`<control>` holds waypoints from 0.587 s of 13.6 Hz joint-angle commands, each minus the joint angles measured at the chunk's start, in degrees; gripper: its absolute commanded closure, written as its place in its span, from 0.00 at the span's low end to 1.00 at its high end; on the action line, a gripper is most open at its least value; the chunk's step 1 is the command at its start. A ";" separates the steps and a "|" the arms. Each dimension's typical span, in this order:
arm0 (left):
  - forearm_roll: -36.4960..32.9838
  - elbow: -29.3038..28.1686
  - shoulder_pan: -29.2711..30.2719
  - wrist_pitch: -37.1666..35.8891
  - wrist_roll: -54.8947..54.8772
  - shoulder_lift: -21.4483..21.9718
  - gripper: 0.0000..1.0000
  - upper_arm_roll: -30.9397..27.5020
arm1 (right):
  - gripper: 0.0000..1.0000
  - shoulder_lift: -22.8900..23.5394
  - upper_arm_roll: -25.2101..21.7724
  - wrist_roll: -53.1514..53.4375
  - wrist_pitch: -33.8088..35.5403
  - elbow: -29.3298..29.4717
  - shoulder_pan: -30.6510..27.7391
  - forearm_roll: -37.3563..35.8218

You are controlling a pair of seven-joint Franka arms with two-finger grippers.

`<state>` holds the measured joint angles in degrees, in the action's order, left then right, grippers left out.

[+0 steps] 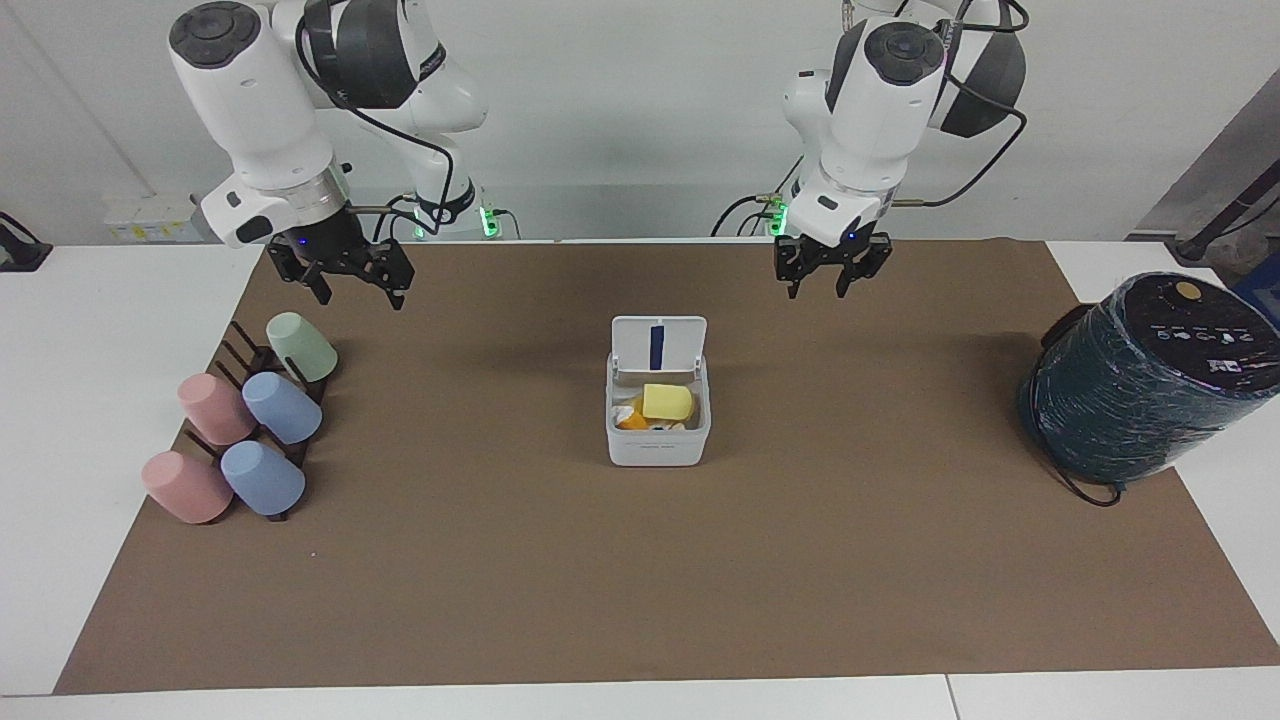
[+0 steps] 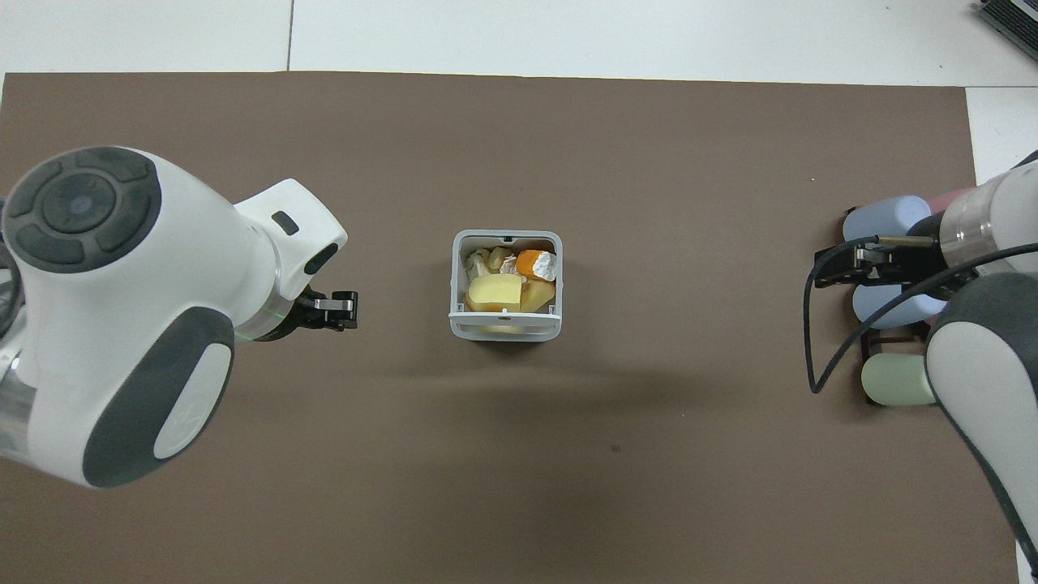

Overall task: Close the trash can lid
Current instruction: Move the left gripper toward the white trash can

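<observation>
The trash can, a small white square box with rounded corners, sits mid-tabletop on the brown mat, full of yellow and orange scraps. Its lid stands upright at the can's 12 o'clock edge in the facing view, blue stripe showing. The left gripper hangs over the mat at the can's 1 o'clock, fingers released. The right gripper waits over the cups, fingers spread.
</observation>
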<state>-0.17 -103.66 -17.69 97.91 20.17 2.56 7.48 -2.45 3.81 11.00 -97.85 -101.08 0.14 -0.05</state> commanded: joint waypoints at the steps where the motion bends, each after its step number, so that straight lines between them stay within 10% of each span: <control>1: 1.49 -3.74 -1.90 1.41 1.09 2.88 0.92 -0.71 | 0.00 -0.98 0.23 -1.86 -0.32 -0.97 -0.84 1.55; 8: 2.98 -6.55 -5.33 1.85 3.72 4.38 1.00 -0.71 | 0.00 -0.98 0.23 -1.86 -0.32 -0.97 -0.84 1.55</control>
<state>1.65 -106.96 -21.58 97.95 21.79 4.41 7.54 -2.45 3.81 11.00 -97.85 -101.08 0.14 -0.05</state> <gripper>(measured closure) 0.987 0.000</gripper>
